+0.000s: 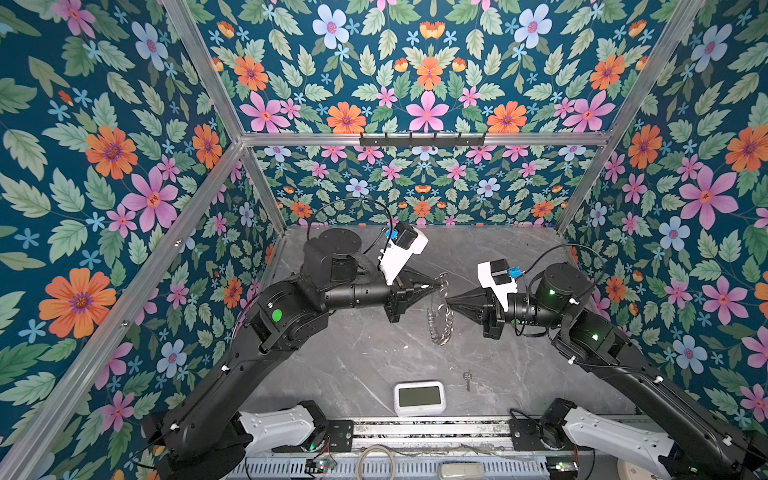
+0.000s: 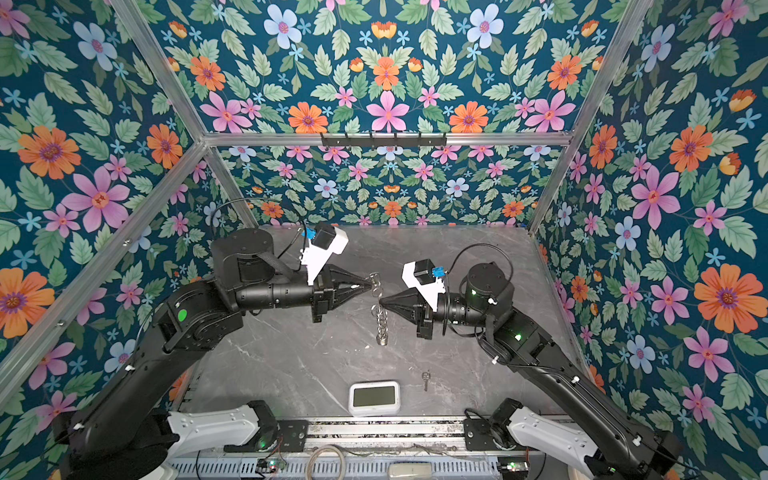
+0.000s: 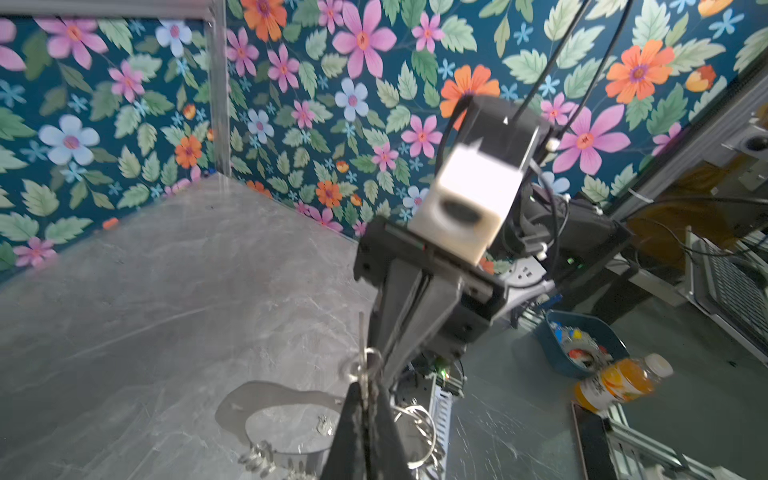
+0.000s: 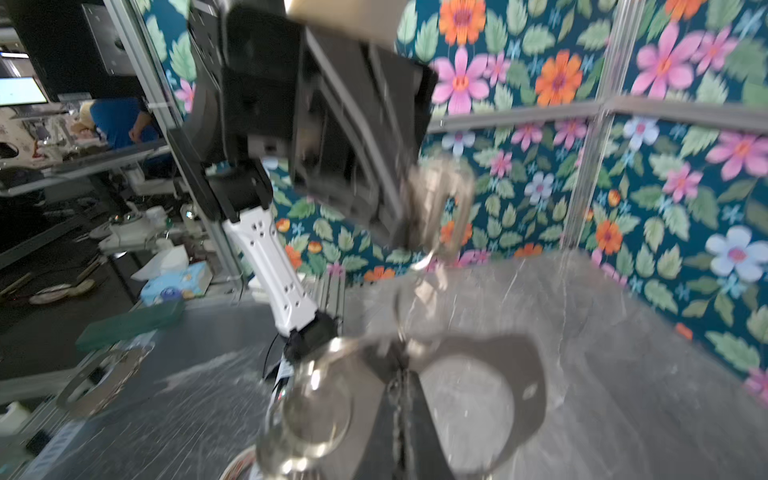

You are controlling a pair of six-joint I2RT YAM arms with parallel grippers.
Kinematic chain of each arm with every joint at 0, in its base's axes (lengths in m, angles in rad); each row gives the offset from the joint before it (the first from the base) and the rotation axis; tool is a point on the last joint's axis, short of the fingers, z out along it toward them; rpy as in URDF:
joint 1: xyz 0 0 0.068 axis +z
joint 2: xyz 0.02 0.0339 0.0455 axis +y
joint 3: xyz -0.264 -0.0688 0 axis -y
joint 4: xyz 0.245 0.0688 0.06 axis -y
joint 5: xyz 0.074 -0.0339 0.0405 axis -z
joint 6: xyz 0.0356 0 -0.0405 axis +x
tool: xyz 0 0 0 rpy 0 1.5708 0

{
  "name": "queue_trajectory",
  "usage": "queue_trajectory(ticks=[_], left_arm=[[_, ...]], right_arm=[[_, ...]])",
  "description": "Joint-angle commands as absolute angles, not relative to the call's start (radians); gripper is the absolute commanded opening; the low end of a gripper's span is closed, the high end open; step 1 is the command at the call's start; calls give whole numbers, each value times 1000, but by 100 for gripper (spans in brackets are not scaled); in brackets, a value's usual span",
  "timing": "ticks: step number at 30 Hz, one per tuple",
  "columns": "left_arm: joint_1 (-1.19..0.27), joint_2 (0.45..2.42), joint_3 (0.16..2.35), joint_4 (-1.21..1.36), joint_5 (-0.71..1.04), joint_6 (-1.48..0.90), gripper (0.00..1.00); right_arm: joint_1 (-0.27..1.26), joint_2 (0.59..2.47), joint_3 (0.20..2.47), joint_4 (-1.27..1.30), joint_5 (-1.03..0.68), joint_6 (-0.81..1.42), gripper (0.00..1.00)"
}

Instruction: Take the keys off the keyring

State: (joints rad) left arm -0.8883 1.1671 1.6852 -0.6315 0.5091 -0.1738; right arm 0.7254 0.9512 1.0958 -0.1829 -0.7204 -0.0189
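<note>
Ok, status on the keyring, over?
Both shut on keyring: left end effector, right end effector; it hangs between them. One key loose on table by clock. Second key not made out. Nothing in the way.

Both closed, the left end effector (image 1: pixel 441 284) and right end effector (image 1: pixel 449 302) face each other

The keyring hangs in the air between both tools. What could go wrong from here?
1. The left tool and the right tool, both shut, pinch the keyring only near its top with narrow tips; pulling apart may make it slip and drop onto the table.
2. Its lower part hangs free and may swing or tangle.
3. One key lies loose near the white clock; a falling keyring might knock it.
</note>
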Motion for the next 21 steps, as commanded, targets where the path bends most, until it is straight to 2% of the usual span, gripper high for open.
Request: queue_trajectory(ticks=[1, 9, 10, 12, 14, 18, 21], left_arm=[[-885, 1161, 1694, -486, 492, -166, 0], [-885, 1158, 1680, -480, 504, -166, 0], [-886, 1158, 1678, -480, 508, -164, 0], [-886, 1157, 1672, -479, 509, -163, 0], [-886, 1157, 1663, -478, 509, -163, 0], [-885, 1147, 1634, -467, 504, -159, 0], [-885, 1137, 1608, -447, 504, -162, 0]], right_arm=[[727, 956, 1102, -249, -730, -23, 0], [727, 953, 1105, -227, -689, 0, 0], [727, 950, 1104, -222, -689, 4, 6], [727, 946, 1112, -227, -689, 4, 25], [727, 939, 1115, -230, -685, 3, 37], [728, 917, 1110, -233, -645, 1, 46], [727, 896, 1106, -233, -612, 0, 48]])
